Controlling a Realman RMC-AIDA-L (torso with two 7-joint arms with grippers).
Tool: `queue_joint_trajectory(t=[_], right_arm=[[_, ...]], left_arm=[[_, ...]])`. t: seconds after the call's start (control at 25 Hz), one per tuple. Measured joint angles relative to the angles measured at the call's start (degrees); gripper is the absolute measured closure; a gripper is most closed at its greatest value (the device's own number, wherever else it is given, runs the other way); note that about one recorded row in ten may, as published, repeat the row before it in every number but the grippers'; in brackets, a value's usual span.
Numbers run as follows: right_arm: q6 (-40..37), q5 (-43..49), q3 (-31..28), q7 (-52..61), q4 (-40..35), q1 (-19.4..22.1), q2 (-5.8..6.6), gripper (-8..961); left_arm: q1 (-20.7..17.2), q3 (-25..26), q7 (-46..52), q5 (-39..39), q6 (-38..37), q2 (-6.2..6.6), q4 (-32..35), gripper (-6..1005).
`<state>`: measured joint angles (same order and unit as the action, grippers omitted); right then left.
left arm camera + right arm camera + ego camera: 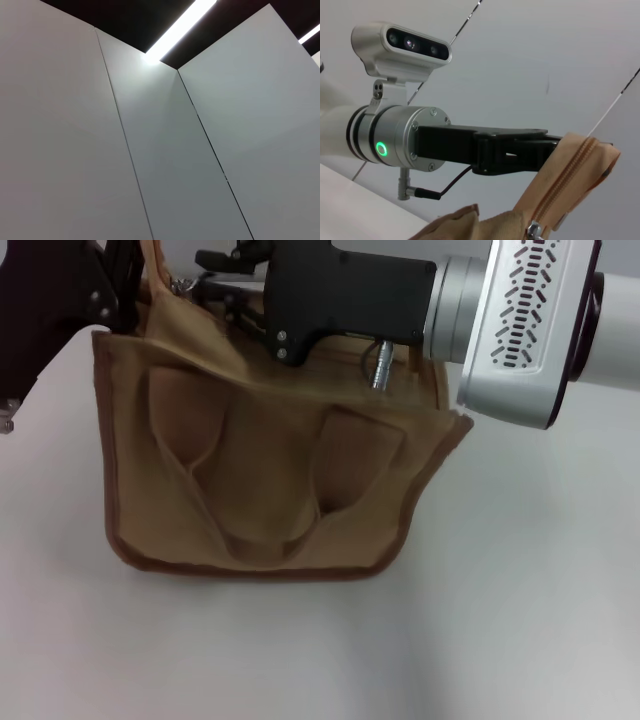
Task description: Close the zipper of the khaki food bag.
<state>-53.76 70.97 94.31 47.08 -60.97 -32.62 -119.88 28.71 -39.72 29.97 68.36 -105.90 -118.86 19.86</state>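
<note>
The khaki food bag [270, 480] stands on the white worktop [520, 620], its handled side panel facing the head camera. The right end effector [215, 270] reaches in over the bag's top edge, near its far left corner, its black body just above the fabric; its fingers are parted; whether they have hold of anything cannot be told. The left end effector [110, 290] sits at that same corner, its dark housing beside the bag's upper edge. In the right wrist view the left end effector [555, 147] is clamped on the raised end of the bag's top panel, holding the fabric up. The zipper [570, 175] runs down from that held end to its silver pull tab [535, 231], below the left end effector.
</note>
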Motion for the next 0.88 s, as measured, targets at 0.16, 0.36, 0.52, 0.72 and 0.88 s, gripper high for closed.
queue_joint_trajectory(t=[0.16,0.36,0.52,0.72,0.88], right_arm=[[-1.75,0.01,-0.12,0.19,0.08,0.25,0.13,716],[-2.89,0.10,-0.47,0.46,-0.02,0.80,0.18,891],[-2.83,0.10,-0.50,0.60,-0.29,1.65,0.18,952],[-2.30,0.11,-0.84,0.61,-0.64,3.39,0.14,952],[-2.21,0.01,-1.74,0.63,-0.64,5.19,0.05,952]], left_arm=[[-0.10,0.00,0.00,0.00,-0.17,0.02,-0.18,982],[-0.13,0.00,0.00,0.06,-0.23,0.04,-0.30,982],[-0.25,0.11,0.00,0.04,-0.18,0.04,-0.35,982],[-0.61,0.70,-0.23,0.02,0.35,0.04,-0.55,982],[-1.23,1.64,-0.47,0.00,0.68,0.04,-1.11,982]])
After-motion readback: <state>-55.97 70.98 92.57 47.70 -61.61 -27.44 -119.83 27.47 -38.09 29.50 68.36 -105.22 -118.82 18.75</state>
